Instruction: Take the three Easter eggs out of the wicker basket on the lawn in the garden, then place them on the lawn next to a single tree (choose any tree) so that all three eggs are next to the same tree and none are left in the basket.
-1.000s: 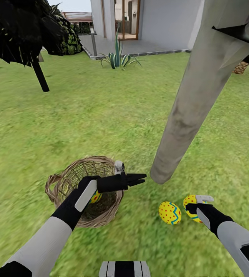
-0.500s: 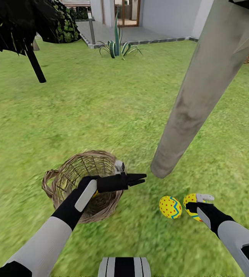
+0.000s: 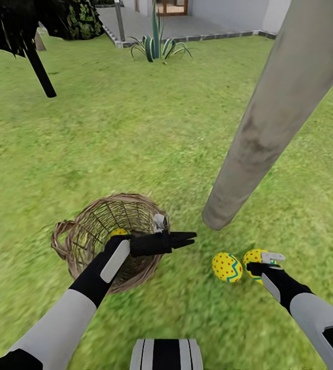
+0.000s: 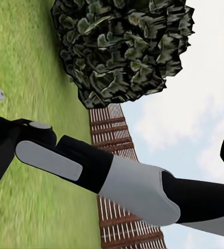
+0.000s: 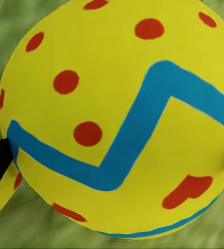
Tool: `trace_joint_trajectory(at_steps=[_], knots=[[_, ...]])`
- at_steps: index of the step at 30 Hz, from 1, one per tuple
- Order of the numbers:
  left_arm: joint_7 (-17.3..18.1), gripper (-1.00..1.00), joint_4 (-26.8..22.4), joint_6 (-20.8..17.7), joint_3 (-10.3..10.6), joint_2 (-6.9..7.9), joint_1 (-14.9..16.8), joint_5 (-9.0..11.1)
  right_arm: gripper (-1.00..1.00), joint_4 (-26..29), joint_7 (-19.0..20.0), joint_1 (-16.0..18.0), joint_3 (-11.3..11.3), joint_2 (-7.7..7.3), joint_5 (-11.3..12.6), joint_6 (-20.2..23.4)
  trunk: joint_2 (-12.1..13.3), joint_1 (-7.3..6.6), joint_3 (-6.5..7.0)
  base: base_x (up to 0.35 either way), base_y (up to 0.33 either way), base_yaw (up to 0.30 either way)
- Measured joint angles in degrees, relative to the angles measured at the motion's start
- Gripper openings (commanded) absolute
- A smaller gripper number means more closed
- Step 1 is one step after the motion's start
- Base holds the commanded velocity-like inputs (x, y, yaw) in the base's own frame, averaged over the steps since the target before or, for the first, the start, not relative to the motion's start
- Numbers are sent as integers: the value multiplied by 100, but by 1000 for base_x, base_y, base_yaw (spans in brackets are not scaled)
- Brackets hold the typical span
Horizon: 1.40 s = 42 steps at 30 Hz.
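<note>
One more yellow egg (image 3: pixel 118 232) now visible inside the wicker basket (image 3: pixel 79 246).

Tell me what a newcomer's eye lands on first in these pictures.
First, the two bright yellow Easter eggs on the lawn by the foot of the thick grey-tan tree trunk, the right gripper around the nearer-right one. Next, the brown wicker basket left of them, a third egg peeking inside, with the left gripper stretched across its rim.
</note>
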<state>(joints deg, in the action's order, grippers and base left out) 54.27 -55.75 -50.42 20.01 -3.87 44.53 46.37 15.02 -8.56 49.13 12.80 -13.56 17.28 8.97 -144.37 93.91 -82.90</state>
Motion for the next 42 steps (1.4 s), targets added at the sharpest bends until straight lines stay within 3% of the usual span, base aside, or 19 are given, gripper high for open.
trace_joint_trajectory(at_steps=[6, 18, 22, 24, 25, 35, 42], knots=[[1, 100, 0, -3, 0, 0, 0, 0, -100, 18, -34, 0, -201, -4, -6, -140, -8, 16, -133, 0, 0, 0], [6, 100, 0, -8, 0, 0, 0, 0, -100, 20, -26, 0, -211, -16, -6, -144, -24, 46, -399, 0, 0, 0], [5, 100, -3, -7, -2, 1, -1, 1, -100, 111, -60, 9, -232, -13, -148, -151, -31, 52, -487, 0, 0, 0], [3, 100, -11, -72, -2, -1, -1, 107, -100, 165, -81, 9, -233, -12, -139, -153, -35, 56, -531, 0, 0, 0], [1, 100, -15, -104, -3, -3, -1, 169, 100, 196, -88, 9, -233, -11, -121, -154, -36, 58, -553, 0, 0, 0], [-4, 100, -14, -109, -8, 3, -2, 201, 100, 228, -228, 7, -228, -10, -162, -138, -36, 59, -554, 0, 0, 0], [-1, 100, 51, -11, -6, 0, 0, 190, 100, 21, -6, 1, -213, -4, -12, -150, -25, 46, -400, 0, 0, 0]])
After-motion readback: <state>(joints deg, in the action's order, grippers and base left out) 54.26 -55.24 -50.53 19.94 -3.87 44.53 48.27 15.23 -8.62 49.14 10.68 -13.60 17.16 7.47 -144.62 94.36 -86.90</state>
